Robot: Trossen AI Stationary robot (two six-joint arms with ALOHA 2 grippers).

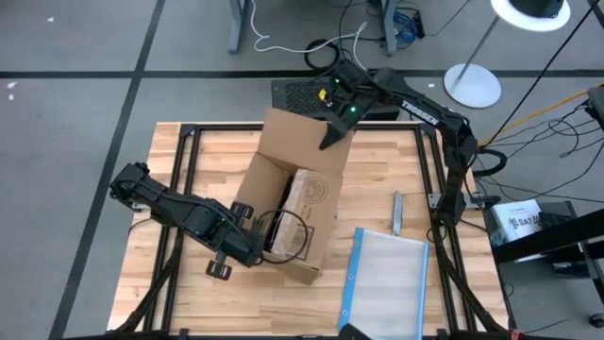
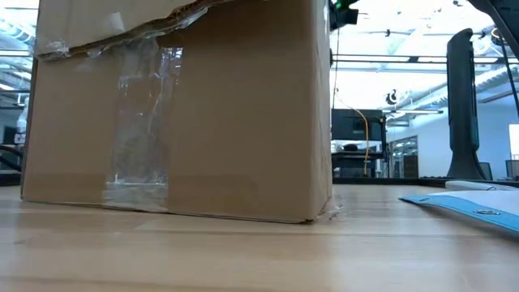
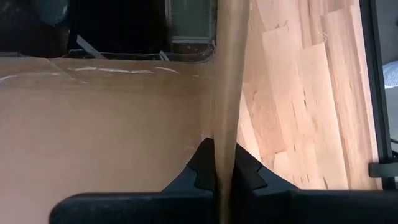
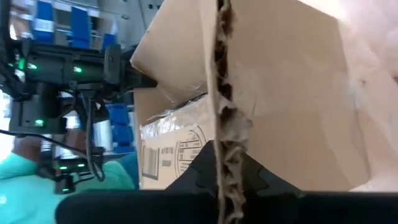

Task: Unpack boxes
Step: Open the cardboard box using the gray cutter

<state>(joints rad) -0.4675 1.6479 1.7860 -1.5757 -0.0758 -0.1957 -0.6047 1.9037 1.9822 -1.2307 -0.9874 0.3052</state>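
Holding the carton open is the step in hand: both hands are clamped on cardboard and nothing has come out yet. The left hand [image 3: 219,177] is closed on a thin edge of the box [image 1: 297,203], which stands near the middle of the table [image 1: 377,203]; its own view shows the panel pinched between the two fingers, with the dark interior of the box just beyond them. The high view places this hand at the near, open end of the carton, where a black looped cable [image 1: 288,231] lies just beside it.

The right hand [image 4: 224,171] is likewise closed on cardboard: a raised flap [image 1: 302,132] at the far end, its ragged corrugated edge running up between the fingers. Beyond that hand, inside the box, sits an inner printed package [image 1: 311,194]. A clear pouch with a blue edge [image 1: 387,279] lies on the table apart from the carton, on the right arm's side.

Judgement: the contents remain to be extracted. The next move calls for one hand to release its flap and reach inside for the package while the other steadies the carton; a freed flap may fold back over the opening.
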